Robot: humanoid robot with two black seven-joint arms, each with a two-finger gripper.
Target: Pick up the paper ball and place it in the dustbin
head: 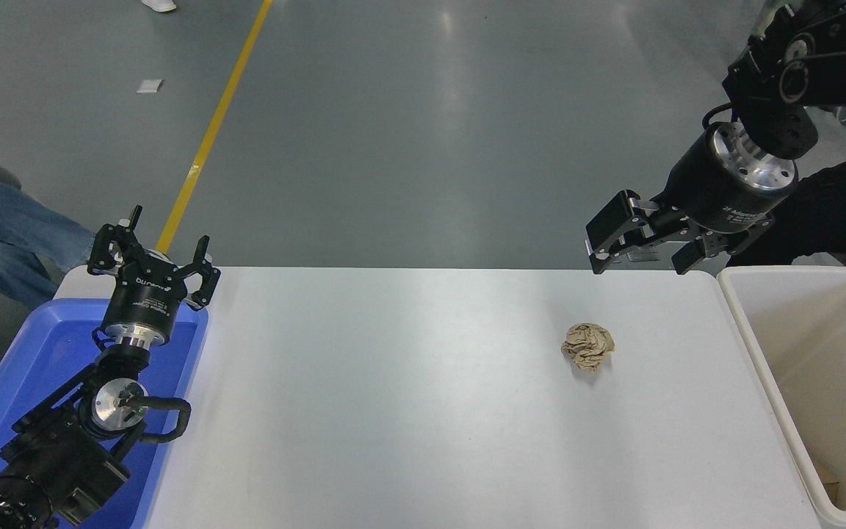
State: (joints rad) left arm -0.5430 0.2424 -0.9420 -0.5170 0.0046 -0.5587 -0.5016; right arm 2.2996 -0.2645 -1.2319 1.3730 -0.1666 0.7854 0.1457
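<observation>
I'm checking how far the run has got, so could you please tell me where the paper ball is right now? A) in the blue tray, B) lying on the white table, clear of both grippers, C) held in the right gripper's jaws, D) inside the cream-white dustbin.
B: the paper ball lies on the bare white table, left of the dustbin, with the right gripper open above and beyond it.
</observation>
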